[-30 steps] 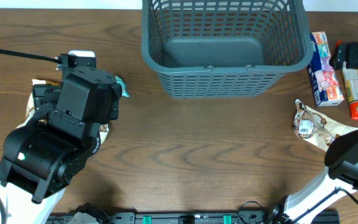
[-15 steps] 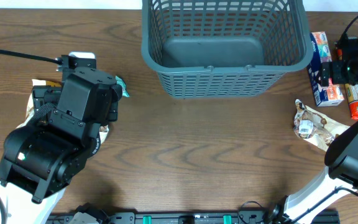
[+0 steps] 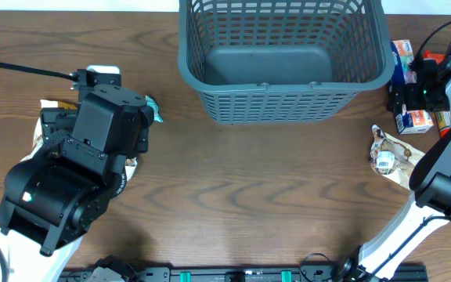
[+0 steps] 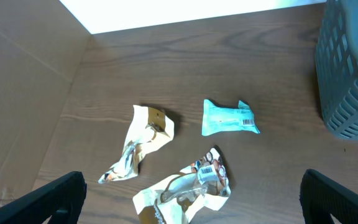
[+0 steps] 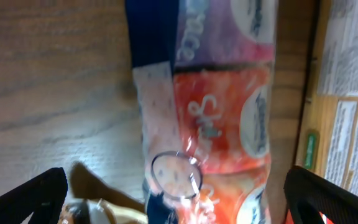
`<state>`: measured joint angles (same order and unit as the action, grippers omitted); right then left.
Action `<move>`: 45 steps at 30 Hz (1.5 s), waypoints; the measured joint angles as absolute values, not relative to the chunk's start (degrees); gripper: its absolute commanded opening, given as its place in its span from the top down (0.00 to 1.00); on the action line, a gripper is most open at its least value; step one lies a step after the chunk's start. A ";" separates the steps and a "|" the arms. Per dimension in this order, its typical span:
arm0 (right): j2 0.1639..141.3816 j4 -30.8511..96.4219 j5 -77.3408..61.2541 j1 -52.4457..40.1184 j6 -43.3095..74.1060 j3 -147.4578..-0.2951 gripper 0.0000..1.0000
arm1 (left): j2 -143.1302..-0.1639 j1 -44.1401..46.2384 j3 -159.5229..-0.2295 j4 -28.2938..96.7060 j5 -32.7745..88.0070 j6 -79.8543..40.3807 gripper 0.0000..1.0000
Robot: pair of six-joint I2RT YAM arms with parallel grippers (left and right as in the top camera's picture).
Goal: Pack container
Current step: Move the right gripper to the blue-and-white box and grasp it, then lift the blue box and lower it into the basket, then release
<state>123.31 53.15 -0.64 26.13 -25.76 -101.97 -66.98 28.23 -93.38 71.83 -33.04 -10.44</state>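
The dark grey slotted container (image 3: pixel 284 59) stands at the back middle, and nothing shows inside it. My right gripper (image 3: pixel 418 90) is open and hovers straight over a blue, pink and orange packet (image 5: pixel 216 112), its fingers (image 5: pixel 176 183) on either side of the packet without touching it. My left gripper (image 4: pixel 191 186) is open above a crumpled brown-and-white wrapper (image 4: pixel 185 194). A teal packet (image 4: pixel 230 117) and a second crumpled wrapper (image 4: pixel 143 142) lie beyond it. In the overhead view the left arm (image 3: pixel 77 172) hides most of these.
A yellow-orange box (image 5: pixel 347 124) lies right of the packet, against the table's right edge. A crumpled brown-and-white wrapper (image 3: pixel 394 155) lies in front of the packet. The container's corner (image 4: pixel 350 68) shows at the right of the left wrist view.
My right gripper has moved left and a little toward the front, from over the yellow box to over the blue and orange packet. The left arm has not moved.
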 measured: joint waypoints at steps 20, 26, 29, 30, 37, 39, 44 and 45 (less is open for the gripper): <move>127.52 49.41 -2.98 26.15 -25.76 -101.97 0.01 | -66.98 28.23 -93.38 71.83 -33.04 -10.44 0.01; 131.28 50.30 -2.98 26.79 -25.76 -101.97 0.22 | -66.98 28.23 -93.38 71.83 -33.01 -10.44 0.01; 131.59 50.76 -3.86 27.00 -24.82 -102.00 0.94 | -66.98 28.23 -93.38 71.83 -33.04 -10.44 0.01; 131.59 50.83 -3.86 27.00 -24.49 -102.00 0.99 | -66.98 28.23 -93.38 71.81 -33.04 -10.44 0.01; 131.50 52.29 -4.58 26.98 -19.75 -104.05 0.99 | -66.98 28.23 -93.38 71.83 -33.04 -10.44 0.01; 131.85 55.02 -5.85 26.98 -18.65 -106.00 0.99 | -66.98 28.23 -93.38 71.83 -33.04 -10.44 0.01; 132.75 62.87 -8.43 26.70 -16.99 -117.47 0.99 | -66.98 28.23 -93.38 71.85 -33.04 -10.44 0.01; 132.75 65.06 -9.17 26.55 -16.51 -121.80 0.99 | -66.98 28.23 -93.38 71.85 -33.01 -10.44 0.01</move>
